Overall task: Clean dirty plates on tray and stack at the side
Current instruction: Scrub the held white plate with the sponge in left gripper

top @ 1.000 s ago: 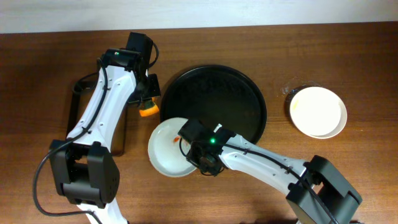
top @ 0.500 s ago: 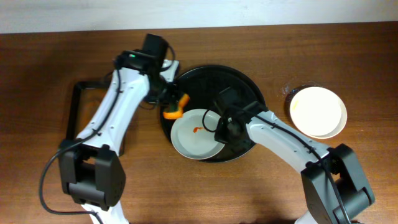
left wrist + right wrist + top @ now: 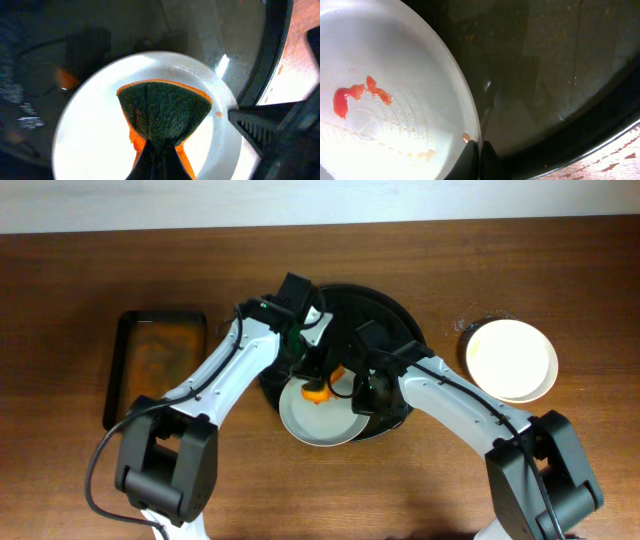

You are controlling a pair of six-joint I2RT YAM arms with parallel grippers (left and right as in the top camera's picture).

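Observation:
A white dirty plate (image 3: pixel 318 418) lies at the front edge of the round black tray (image 3: pixel 395 330). It carries a red smear (image 3: pixel 355 95) in the right wrist view. My left gripper (image 3: pixel 316 385) is shut on an orange and green sponge (image 3: pixel 164 116) and holds it over the plate (image 3: pixel 90 145). My right gripper (image 3: pixel 479 148) is shut on the plate's right rim (image 3: pixel 465 107); it shows in the overhead view (image 3: pixel 362 402) too. A white plate (image 3: pixel 512 359) sits at the right side of the table.
A dark rectangular tray (image 3: pixel 155 365) with brownish liquid lies at the left on the wooden table. The black tray's raised rim (image 3: pixel 600 145) runs just beyond the held plate.
My left gripper carried the sponge from beside the left tray rightward onto the plate. My right gripper moved the plate from the table onto the black tray's front edge.

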